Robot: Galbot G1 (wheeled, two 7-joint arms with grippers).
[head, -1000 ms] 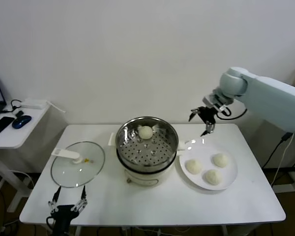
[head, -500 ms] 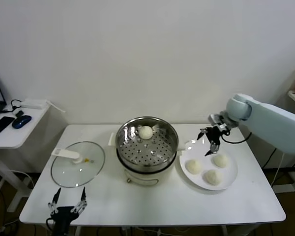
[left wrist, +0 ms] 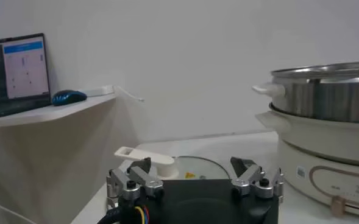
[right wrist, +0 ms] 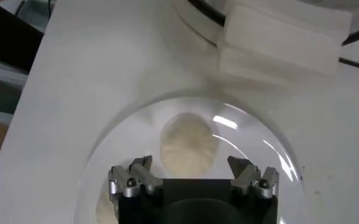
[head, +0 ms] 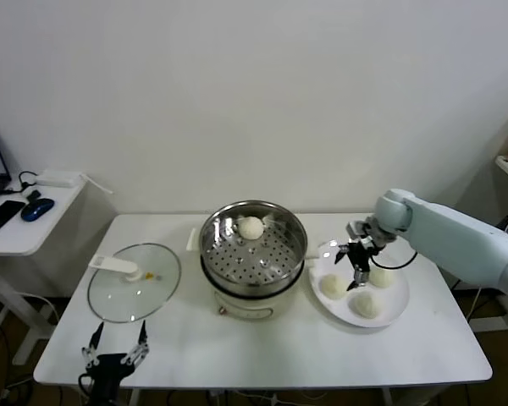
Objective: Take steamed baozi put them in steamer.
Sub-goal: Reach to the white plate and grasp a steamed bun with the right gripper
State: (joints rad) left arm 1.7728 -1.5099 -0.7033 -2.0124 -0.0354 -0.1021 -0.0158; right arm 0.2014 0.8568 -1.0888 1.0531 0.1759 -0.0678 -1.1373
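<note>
The steel steamer (head: 254, 245) stands mid-table on its white pot base, with one steamed baozi (head: 251, 227) on its perforated floor at the back. Three more baozi (head: 332, 286) (head: 379, 276) (head: 366, 304) lie on a white plate (head: 395, 300) to its right. My right gripper (head: 353, 262) hangs open just above the plate, between the buns. In the right wrist view one baozi (right wrist: 188, 146) sits just ahead of the open right gripper (right wrist: 191, 167), not between the fingers. My left gripper (head: 116, 351) is parked open at the table's front left edge.
A glass lid (head: 134, 282) with a white handle lies flat left of the steamer. The steamer's white side handle (right wrist: 283, 42) is close to the plate. A side desk (head: 25, 220) with a mouse stands at far left.
My right gripper has come down from above the table's back right to just over the plate, staying open. The baozi and my left arm have not moved.
</note>
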